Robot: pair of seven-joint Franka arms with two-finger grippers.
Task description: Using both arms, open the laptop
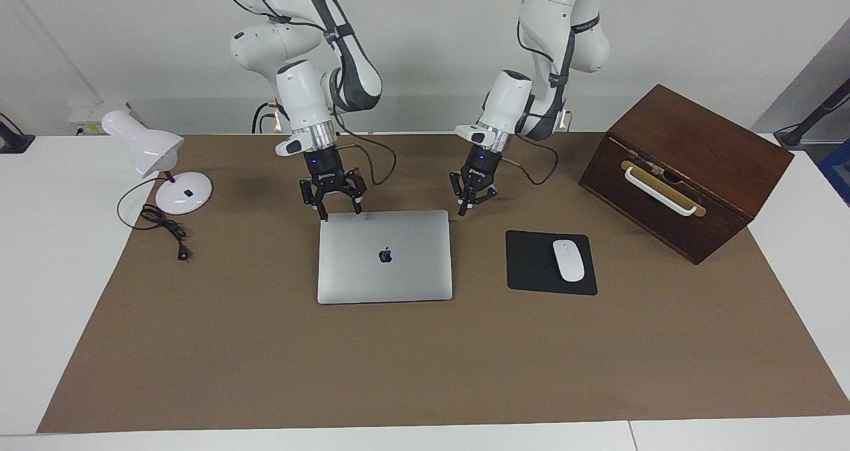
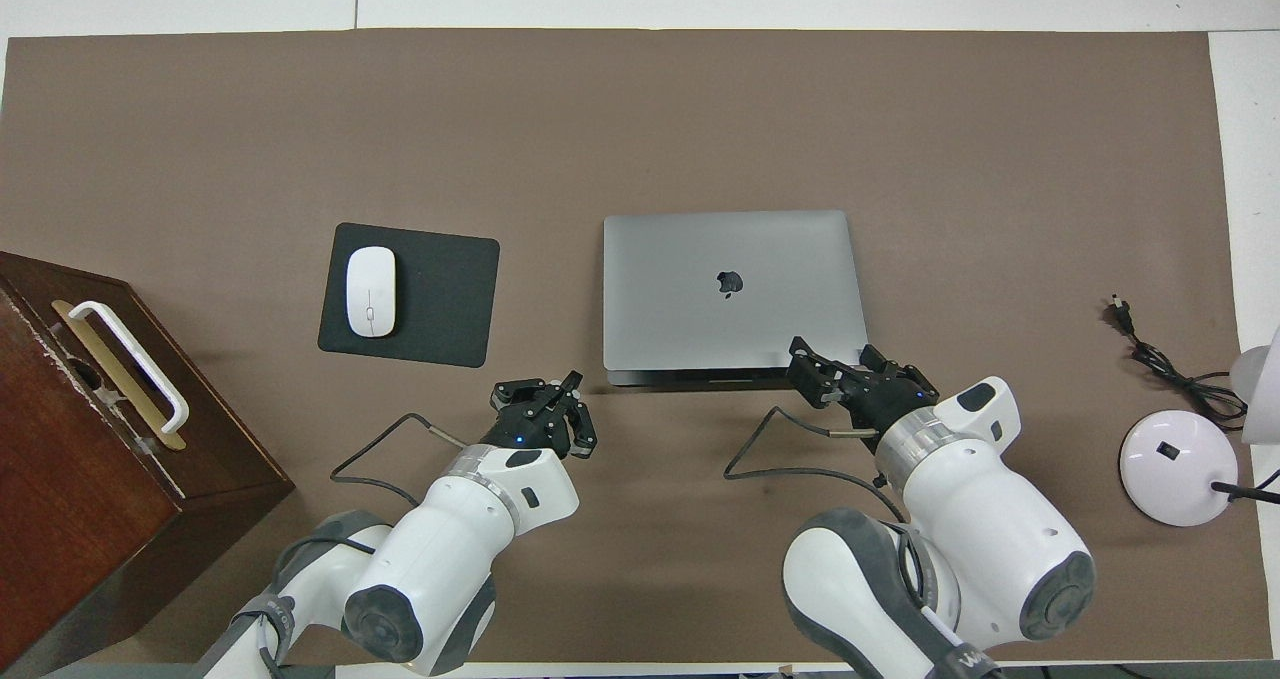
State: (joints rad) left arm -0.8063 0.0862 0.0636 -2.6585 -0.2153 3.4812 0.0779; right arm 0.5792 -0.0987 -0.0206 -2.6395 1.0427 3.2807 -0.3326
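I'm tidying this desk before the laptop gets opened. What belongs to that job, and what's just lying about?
In the job:
laptop, shut
right gripper, open
left gripper, shut

Lying about:
mouse
mouse pad
lamp
wooden box

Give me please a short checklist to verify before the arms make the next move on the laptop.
1. Laptop lid closed and flat: ok.
2. Right gripper at the laptop's edge nearest the robots, jaws open: ok.
3. Left gripper shut, beside the laptop's corner toward the left arm's end: ok.
4. Right gripper touching the lid: cannot tell.
5. Mouse on its mouse pad, apart from the laptop: ok.
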